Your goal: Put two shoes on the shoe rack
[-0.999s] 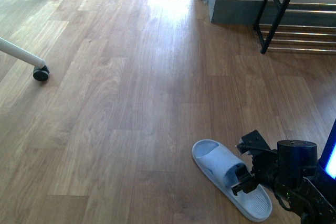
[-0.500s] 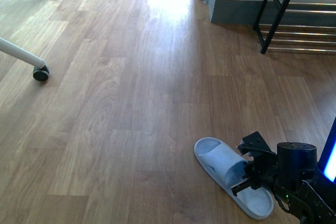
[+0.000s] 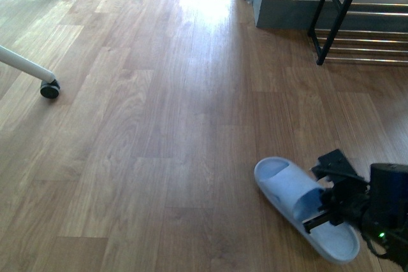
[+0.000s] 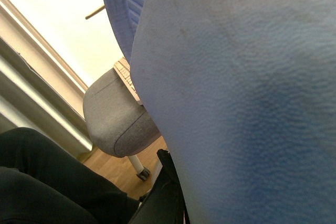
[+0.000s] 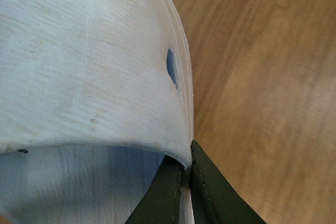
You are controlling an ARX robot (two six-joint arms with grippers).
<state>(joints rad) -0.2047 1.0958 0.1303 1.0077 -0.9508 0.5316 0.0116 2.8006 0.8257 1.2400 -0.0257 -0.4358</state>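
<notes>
A pale blue slide (image 3: 299,205) is held just above the wood floor at the front right, toe pointing back left. My right gripper (image 3: 320,213) is shut on the edge of its strap; the right wrist view shows both black fingers (image 5: 210,192) pinching the strap (image 5: 89,77). My left gripper (image 4: 176,198) is out of the front view; in the left wrist view a second pale blue slide (image 4: 241,93) fills the picture against a black finger (image 4: 165,195). The shoe rack (image 3: 363,23) stands at the back right, its chrome bars bare. The grey sneakers are out of view.
A white leg with a black caster (image 3: 49,88) stands at the left. A grey wall base (image 3: 280,12) sits left of the rack. The left wrist view shows a grey padded seat (image 4: 113,116) and dark cloth (image 4: 42,182).
My right gripper has moved to the right and a little up, carrying the slide with it. Nothing else in the front view has moved.
</notes>
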